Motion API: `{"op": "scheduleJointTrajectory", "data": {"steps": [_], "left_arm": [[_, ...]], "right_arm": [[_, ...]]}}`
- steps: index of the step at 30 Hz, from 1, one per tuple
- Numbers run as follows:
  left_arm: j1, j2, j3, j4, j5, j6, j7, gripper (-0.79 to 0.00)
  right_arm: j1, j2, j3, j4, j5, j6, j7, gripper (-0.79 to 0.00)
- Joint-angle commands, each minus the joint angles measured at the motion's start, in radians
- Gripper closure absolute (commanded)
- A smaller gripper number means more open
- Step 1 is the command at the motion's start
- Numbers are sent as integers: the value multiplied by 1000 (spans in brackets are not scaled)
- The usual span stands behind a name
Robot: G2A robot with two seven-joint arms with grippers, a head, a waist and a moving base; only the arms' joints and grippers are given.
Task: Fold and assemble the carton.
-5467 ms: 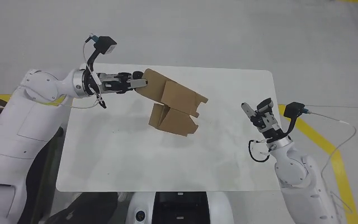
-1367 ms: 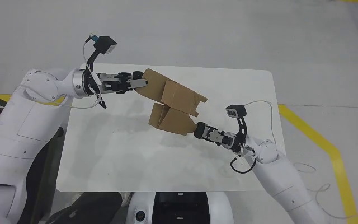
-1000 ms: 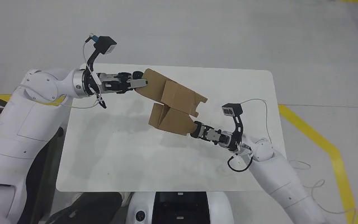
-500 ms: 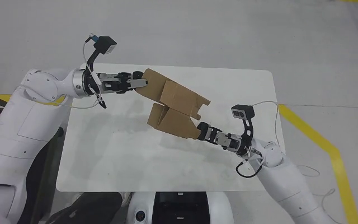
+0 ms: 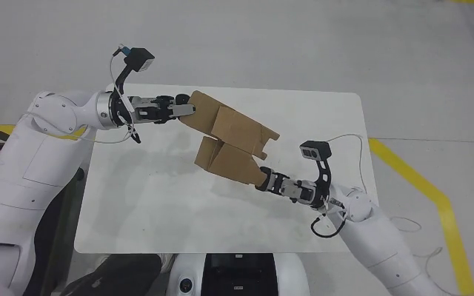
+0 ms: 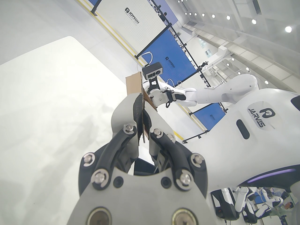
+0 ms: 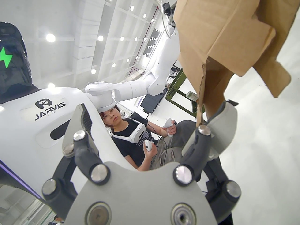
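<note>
A brown, partly folded carton (image 5: pixel 229 140) hangs tilted above the white table. My left gripper (image 5: pixel 185 109) is shut on the edge of its far left panel, and that cardboard edge (image 6: pixel 134 84) runs out from between the fingers (image 6: pixel 124 111). At the carton's near right corner my right gripper (image 5: pixel 265 180) stands open. In the right wrist view its fingers are wide apart and a hanging flap (image 7: pixel 211 76) rests against one finger (image 7: pixel 222 115). The carton's underside is hidden in the top view.
The white table (image 5: pixel 141 207) with rounded corners spreads beneath the carton. Its right edge (image 5: pixel 363 148) passes beneath my right arm. Yellow floor tape (image 5: pixel 415 177) runs off to the right.
My right arm has come in from the table's right side to the carton's near right corner, then edged slightly nearer. The left arm and its grip are unchanged.
</note>
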Motion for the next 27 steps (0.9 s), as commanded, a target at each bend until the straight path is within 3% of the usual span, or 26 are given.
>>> {"op": "scheduleJointTrajectory", "data": {"steps": [1, 4, 8, 12, 18, 27], "left_arm": [[0, 0, 0, 0, 0, 0, 0, 0], [0, 0, 0, 0, 0, 0, 0, 0], [0, 0, 0, 0, 0, 0, 0, 0], [0, 0, 0, 0, 0, 0, 0, 0], [0, 0, 0, 0, 0, 0, 0, 0], [0, 0, 0, 0, 0, 0, 0, 0]], "right_arm": [[13, -3, -15, 15, 0, 0, 0, -785], [30, -8, -32, 36, -2, -4, -4, -763], [47, -12, -48, 60, -1, -8, -8, -570], [58, -15, -55, 76, -4, -14, -14, -526], [62, -16, -53, 94, -19, -24, -24, -576], [69, -22, -49, 107, -44, -28, -34, -554]]}}
